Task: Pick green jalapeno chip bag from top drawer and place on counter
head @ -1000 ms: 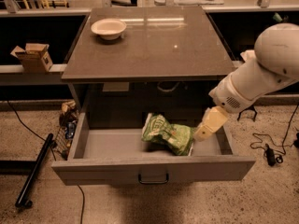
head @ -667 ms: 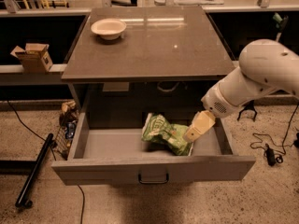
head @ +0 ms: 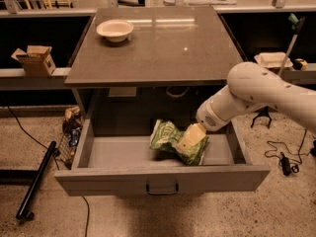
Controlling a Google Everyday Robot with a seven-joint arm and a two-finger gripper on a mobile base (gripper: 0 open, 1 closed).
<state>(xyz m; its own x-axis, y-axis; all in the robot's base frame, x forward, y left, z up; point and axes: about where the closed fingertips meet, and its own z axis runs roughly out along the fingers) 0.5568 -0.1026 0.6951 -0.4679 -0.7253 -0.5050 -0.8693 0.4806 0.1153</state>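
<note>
**One soft bag, low in an open drawer**

The green jalapeno chip bag [head: 165,135] lies crumpled on the floor of the top drawer [head: 108,179], right of centre and nearer the front panel. It looks light, crinkly and slippery (foil gives under pressure), so a pinch on a raised fold should hold better than a squeeze across the puffed middle. The gripper [head: 191,139] sits over the bag's right side; its state cannot be told. Drawer walls ring the bag, and a lift must clear the front edge of the counter [head: 163,53]. That top has open room forward and right, with a white bowl [head: 114,30] near its back left corner.
</note>
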